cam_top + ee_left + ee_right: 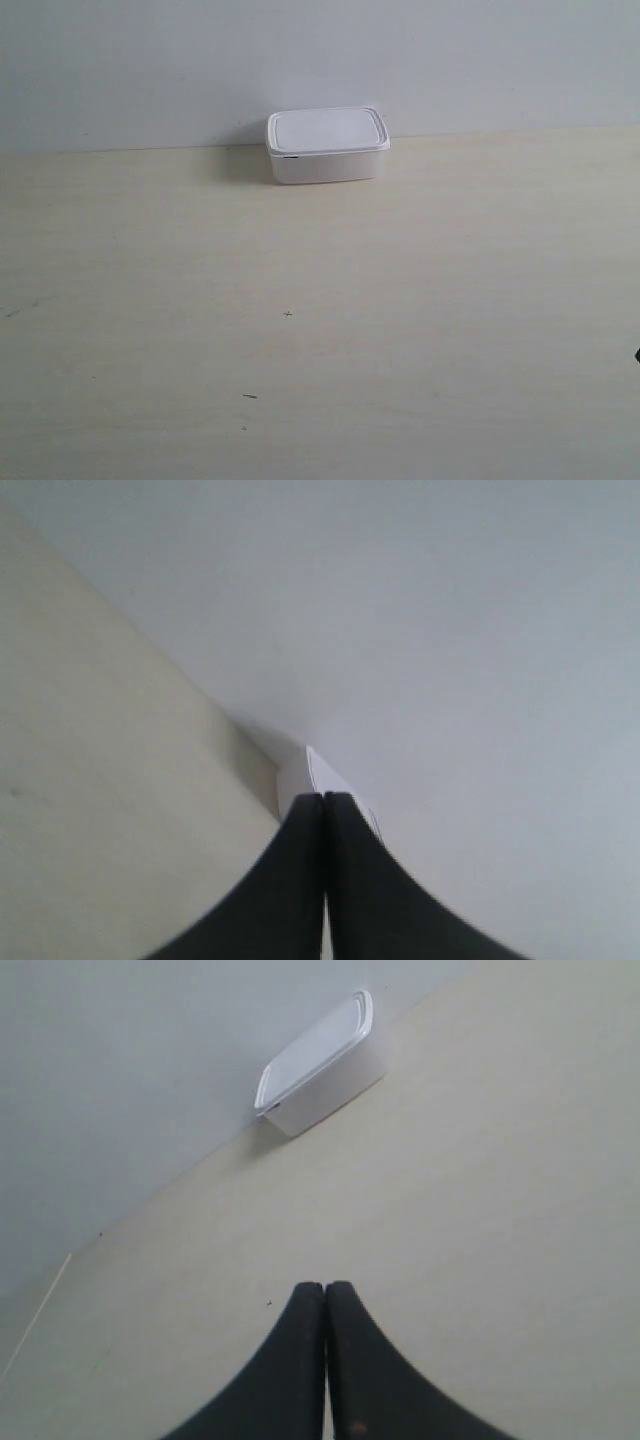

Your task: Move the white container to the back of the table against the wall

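The white container [327, 146] stands on the pale cream table [320, 320] at its back edge, its rear side against the grey-white wall [320, 60]. Its lid is on. The right wrist view shows the white container [318, 1063] far beyond my right gripper [326, 1286], whose dark fingers are pressed together with nothing between them. In the left wrist view my left gripper [325, 797] is also shut and empty, with a corner of the white container [305, 775] showing just past its tips, mostly hidden by them. Of my arms, only a small dark gripper tip appears in the exterior view.
A few tiny dark specks [288, 314] mark the table's middle and front. The table meets the wall [120, 1080] along a straight line running across the back. A small dark shape [637, 353] peeks in at the exterior view's right edge.
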